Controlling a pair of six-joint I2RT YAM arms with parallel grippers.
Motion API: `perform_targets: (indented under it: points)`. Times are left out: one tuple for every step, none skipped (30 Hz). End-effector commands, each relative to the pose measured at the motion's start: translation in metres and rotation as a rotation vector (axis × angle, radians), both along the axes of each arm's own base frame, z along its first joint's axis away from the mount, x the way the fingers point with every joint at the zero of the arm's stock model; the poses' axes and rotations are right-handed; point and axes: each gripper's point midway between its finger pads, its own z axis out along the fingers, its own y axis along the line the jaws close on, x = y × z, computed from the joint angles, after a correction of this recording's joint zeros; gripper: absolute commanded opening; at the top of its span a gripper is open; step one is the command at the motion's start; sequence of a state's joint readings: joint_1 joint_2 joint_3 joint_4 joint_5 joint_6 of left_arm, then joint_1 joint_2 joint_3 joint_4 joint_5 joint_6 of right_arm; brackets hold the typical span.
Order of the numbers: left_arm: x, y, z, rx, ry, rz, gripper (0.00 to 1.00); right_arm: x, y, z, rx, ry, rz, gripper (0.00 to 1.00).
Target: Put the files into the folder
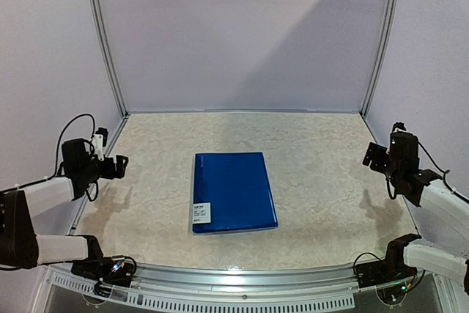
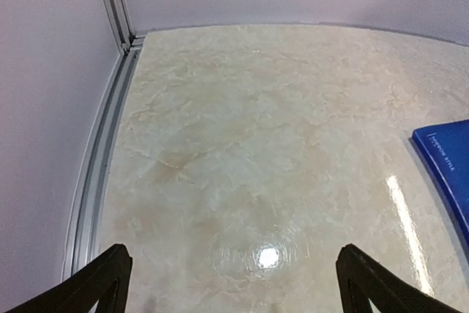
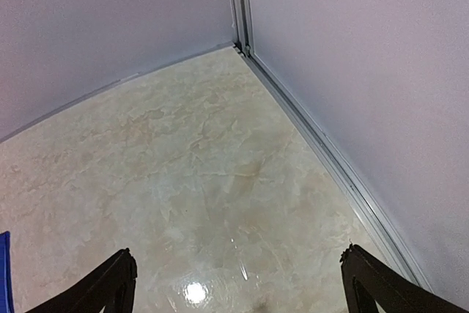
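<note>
Wrist cameras show us only slivers of the royal-blue plastic folder [image 1: 233, 192]; from above we see it whole, closed on the counter [image 1: 315, 155], between left hand [image 1: 119, 165] and right hand [image 1: 371, 156], both spread open, empty.

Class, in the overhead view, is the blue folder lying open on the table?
No, the folder lies shut and flat, its cover and white label facing up.

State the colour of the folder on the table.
The folder is royal blue, with a small white label; the top external view shows it best.
</note>
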State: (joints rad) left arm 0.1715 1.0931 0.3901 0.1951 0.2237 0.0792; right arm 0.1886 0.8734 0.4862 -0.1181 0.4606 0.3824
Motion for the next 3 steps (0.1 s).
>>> perform_targets:
  points:
    - [0.005,0.0048,0.0291,0.008,-0.188,0.031,1.0,0.0033,0.0027,0.0256,0.0,-0.187,0.031,0.99]
    - [0.0043,0.0051,0.0253,0.005,-0.174,0.035,1.0,0.0017,0.0013,0.0252,-0.004,-0.191,0.025,0.99]
    - [0.004,0.0049,0.0224,0.003,-0.163,0.034,1.0,0.0005,-0.0002,0.0262,-0.015,-0.19,0.021,0.99]
